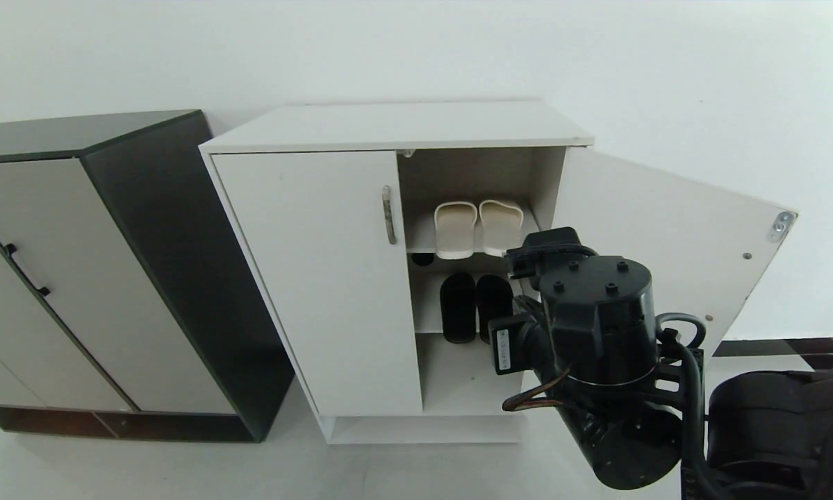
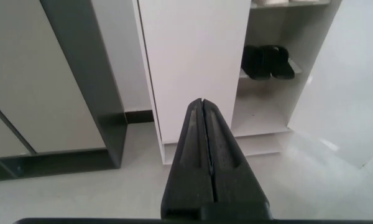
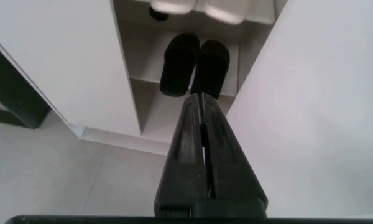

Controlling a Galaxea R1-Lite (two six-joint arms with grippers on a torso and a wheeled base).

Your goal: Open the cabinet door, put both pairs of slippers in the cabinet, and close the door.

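Observation:
The white cabinet [image 1: 395, 128] stands against the wall with its right door [image 1: 666, 229] swung wide open and its left door [image 1: 312, 278] closed. A pair of cream slippers [image 1: 477, 228] lies on the upper shelf. A pair of black slippers [image 1: 475, 305] lies on the shelf below, seen too as black slippers [image 3: 193, 62] and black slippers [image 2: 268, 62]. My right gripper [image 3: 203, 102] is shut and empty, held in front of the open compartment, just short of the black pair. My left gripper [image 2: 202, 109] is shut and empty, low above the floor before the closed left door.
A dark-sided cabinet [image 1: 103, 278] with pale doors stands close on the left of the white one. The open right door juts out toward me on the right. Bare floor [image 1: 180, 465] lies in front of both cabinets. The white cabinet's bottom shelf [image 1: 458, 382] holds nothing.

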